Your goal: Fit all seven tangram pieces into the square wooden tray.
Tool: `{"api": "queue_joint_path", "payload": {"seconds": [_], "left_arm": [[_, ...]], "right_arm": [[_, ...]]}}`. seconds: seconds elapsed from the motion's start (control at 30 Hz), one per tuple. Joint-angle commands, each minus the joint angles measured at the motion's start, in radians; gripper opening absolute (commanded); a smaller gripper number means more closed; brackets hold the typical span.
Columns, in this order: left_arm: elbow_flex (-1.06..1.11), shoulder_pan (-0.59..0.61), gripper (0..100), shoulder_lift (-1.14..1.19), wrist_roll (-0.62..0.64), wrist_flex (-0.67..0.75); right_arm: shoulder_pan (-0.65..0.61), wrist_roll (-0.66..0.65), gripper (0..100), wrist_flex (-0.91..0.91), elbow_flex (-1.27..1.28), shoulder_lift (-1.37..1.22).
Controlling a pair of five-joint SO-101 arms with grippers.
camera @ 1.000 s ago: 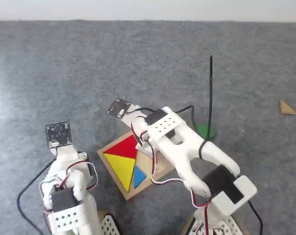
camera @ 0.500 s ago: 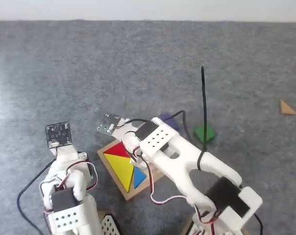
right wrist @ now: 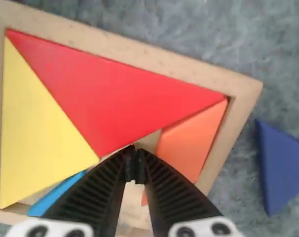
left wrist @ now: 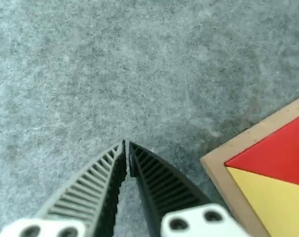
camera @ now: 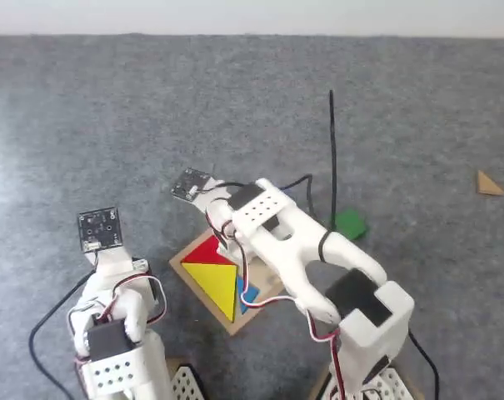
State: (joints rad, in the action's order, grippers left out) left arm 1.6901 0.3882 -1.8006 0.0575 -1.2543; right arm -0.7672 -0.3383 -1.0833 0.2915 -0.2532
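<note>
Pincers both closed: we see the left pincer over the grey counter, just beside a corner of the tray; the right pincer sits above the tray where the red triangle, yellow triangle and orange piece meet, with the blue piece alongside. We have the dark blue triangle just outside the rim, and the green piece and tan triangle farther out.

**Shut beside the tray corner**

Shows the left gripper low over the grey felted counter, its dark ribbed fingers pressed tip to tip. Takes in, near the fingers yet apart from them, a corner of the square wooden tray, with a red triangular piece seated inside, edge to edge with a yellow triangular piece.
</note>
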Motion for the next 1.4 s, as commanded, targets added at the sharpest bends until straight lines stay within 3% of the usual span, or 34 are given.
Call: {"api": "queue_joint_path", "payload": {"seconds": [0.0, 0.5, 0.8, 1.03, 1.37], "left_arm": [[-0.007, 0.0, 1, -0.018, -0.005, -0.008], [-0.007, 0.0, 1, -0.018, -0.005, -0.008], [-0.007, 0.0, 1, -0.018, -0.005, -0.008], [-0.007, 0.0, 1, -0.018, -0.005, -0.008], [-0.007, 0.0, 1, -0.018, -0.005, -0.008]], "right_arm": [[0.019, -0.023, 0.9, 0.021, -0.051, 0.01], [0.019, -0.015, 0.8, -0.117, -0.126, 0.119], [0.004, -0.017, 0.8, -0.116, 0.092, 0.36], [0.018, -0.015, 0.8, 0.013, 0.27, 0.395], [0.242, 0.071, 0.8, 0.053, 0.293, 0.421]]}}
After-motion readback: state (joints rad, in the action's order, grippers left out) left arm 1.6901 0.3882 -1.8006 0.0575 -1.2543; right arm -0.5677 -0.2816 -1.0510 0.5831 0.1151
